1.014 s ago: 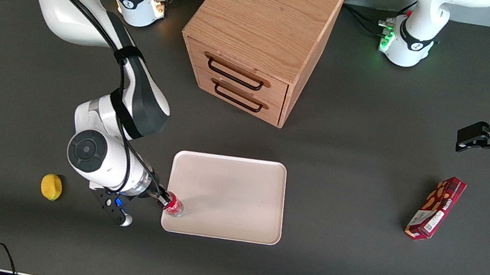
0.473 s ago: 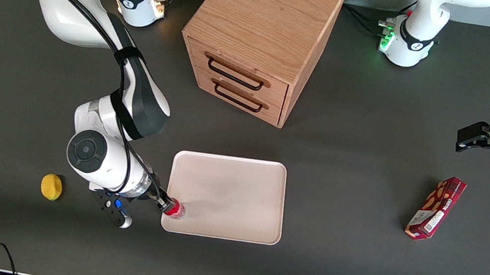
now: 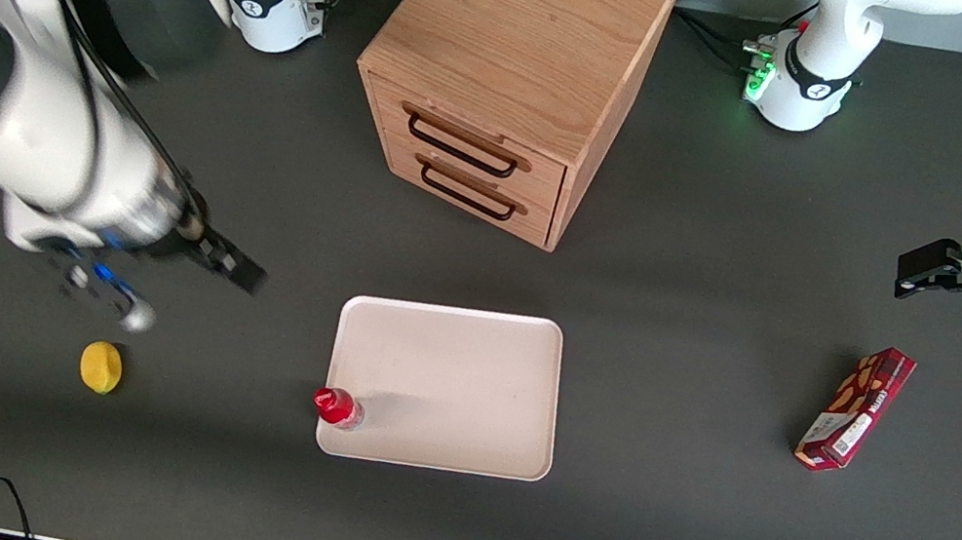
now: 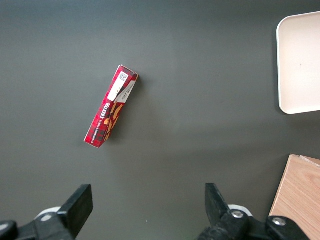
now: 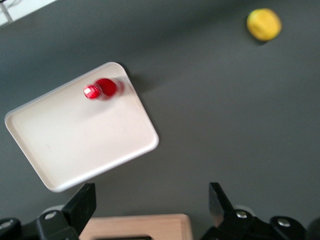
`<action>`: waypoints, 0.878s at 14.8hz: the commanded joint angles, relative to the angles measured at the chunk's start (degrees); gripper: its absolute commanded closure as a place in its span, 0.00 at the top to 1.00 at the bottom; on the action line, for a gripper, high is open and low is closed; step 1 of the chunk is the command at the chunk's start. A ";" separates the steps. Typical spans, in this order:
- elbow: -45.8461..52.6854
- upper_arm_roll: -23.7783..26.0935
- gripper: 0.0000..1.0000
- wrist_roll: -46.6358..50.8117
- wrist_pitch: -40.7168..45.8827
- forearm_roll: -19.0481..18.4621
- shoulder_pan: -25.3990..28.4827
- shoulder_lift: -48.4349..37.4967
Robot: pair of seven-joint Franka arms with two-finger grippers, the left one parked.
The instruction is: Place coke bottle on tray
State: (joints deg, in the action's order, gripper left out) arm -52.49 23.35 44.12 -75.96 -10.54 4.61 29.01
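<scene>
The small red coke bottle (image 3: 337, 406) stands upright on the cream tray (image 3: 462, 376), in the tray's corner nearest the front camera on the working arm's side. In the right wrist view the bottle (image 5: 102, 90) shows from above, just inside the tray's rim (image 5: 145, 120). My right gripper (image 3: 236, 268) is open and empty. It hangs raised above the table, apart from the bottle, toward the working arm's end and farther from the front camera than the bottle. Its open fingers frame the right wrist view (image 5: 151, 196). A tray corner shows in the left wrist view (image 4: 300, 65).
A yellow ball (image 3: 101, 366) lies on the table toward the working arm's end; it also shows in the right wrist view (image 5: 263, 24). A wooden two-drawer cabinet (image 3: 507, 67) stands farther back. A dark red snack box (image 3: 855, 407) lies toward the parked arm's end.
My gripper has let go of the bottle, opened, and risen up and away toward the working arm's end. The bottle stays standing on the tray corner.
</scene>
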 commanded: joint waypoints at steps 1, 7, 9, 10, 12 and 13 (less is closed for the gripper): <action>-19.01 -2.41 1.00 -13.05 0.20 4.44 -6.00 -17.10; -48.10 -20.88 1.00 -32.60 -9.44 11.77 -5.93 -38.30; -55.24 -21.15 1.00 -34.00 -13.85 11.77 -6.28 -42.62; -54.92 -21.15 1.00 -34.62 -13.51 11.77 -6.28 -42.37; -51.34 -21.15 1.00 -32.01 -11.41 11.86 -6.11 -40.19; -48.53 -21.15 1.00 -31.30 -9.66 11.86 -6.02 -38.52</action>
